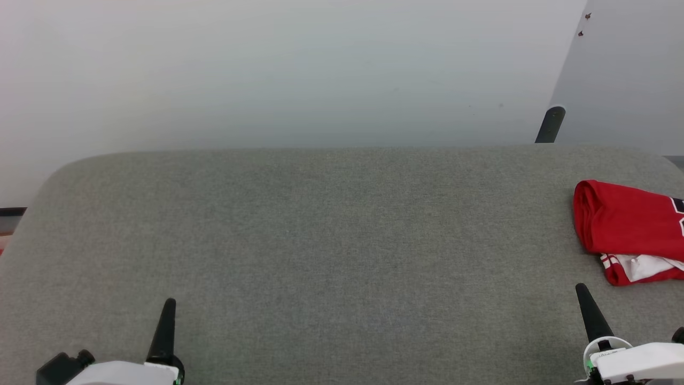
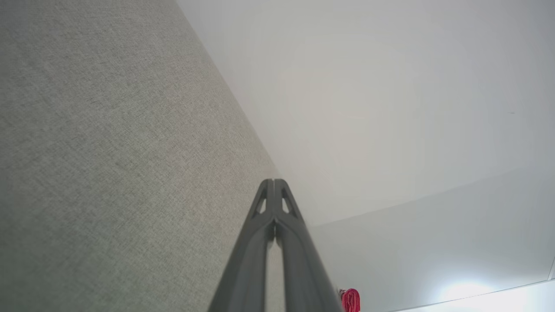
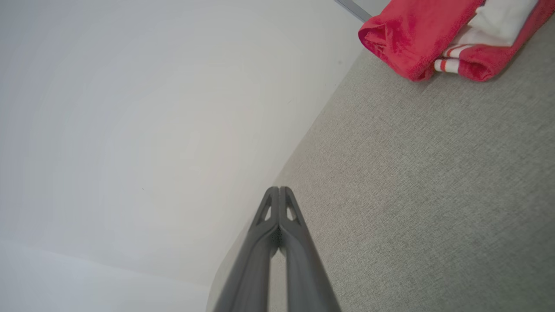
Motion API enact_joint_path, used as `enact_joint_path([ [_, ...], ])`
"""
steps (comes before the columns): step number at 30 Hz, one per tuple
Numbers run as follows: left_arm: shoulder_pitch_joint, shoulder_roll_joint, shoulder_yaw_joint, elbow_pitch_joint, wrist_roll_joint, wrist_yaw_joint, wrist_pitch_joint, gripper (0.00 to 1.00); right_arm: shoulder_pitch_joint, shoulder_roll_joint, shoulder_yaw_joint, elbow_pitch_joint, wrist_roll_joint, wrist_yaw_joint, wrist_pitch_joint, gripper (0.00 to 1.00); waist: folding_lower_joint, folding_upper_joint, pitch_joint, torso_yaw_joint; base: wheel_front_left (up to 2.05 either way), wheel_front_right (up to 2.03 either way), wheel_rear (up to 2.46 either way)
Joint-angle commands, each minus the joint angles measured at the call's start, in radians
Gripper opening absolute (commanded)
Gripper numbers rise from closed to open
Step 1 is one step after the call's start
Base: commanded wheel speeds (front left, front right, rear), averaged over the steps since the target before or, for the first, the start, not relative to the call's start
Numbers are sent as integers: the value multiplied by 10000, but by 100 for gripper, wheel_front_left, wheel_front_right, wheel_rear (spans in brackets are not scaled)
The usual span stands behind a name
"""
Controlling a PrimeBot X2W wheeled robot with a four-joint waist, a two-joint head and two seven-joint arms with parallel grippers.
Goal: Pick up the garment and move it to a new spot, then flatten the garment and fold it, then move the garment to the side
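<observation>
The garment point(image 1: 630, 230) lay in a compact folded bundle at the far right side of the grey fabric surface point(image 1: 320, 230), cut off by the head view's right edge. Its red body was on top, and a white panel and a red-and-white striped band peeked out along the near edge. In the right wrist view the garment point(image 3: 412, 34) sat in the upper right corner, with the striped trim showing at its lower fold. The left wrist view caught only a small red sliver of it point(image 2: 350, 300) at the bottom edge. The right gripper point(image 1: 581, 293) hovered near the bundle on its near side, not touching it. Its fingers were pressed together and held nothing, as its own wrist view confirmed point(image 3: 279, 189). The left gripper point(image 1: 169, 307) sat well apart at the lower left, likewise closed and empty point(image 2: 273, 182). Behind the surface rose a pale wall point(image 1: 267, 69) — and a dark post point(image 1: 550, 124) stood at the far right edge.
</observation>
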Motion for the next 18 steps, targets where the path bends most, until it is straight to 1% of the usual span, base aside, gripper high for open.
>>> enact_joint_path([
  [1, -191, 15, 36, -65, -204, -62, 39, 0, -212, 6, -51, -52, 202, -3, 31, 0, 0, 0, 7, 1, 0, 0, 0],
  [18, -501, -232, 31, -5, -1547, -78, 436, 0, -419, 71, -88, 51, 1790, -3, 217, 0, 0, 0, 146, 10, 0, 0, 0],
])
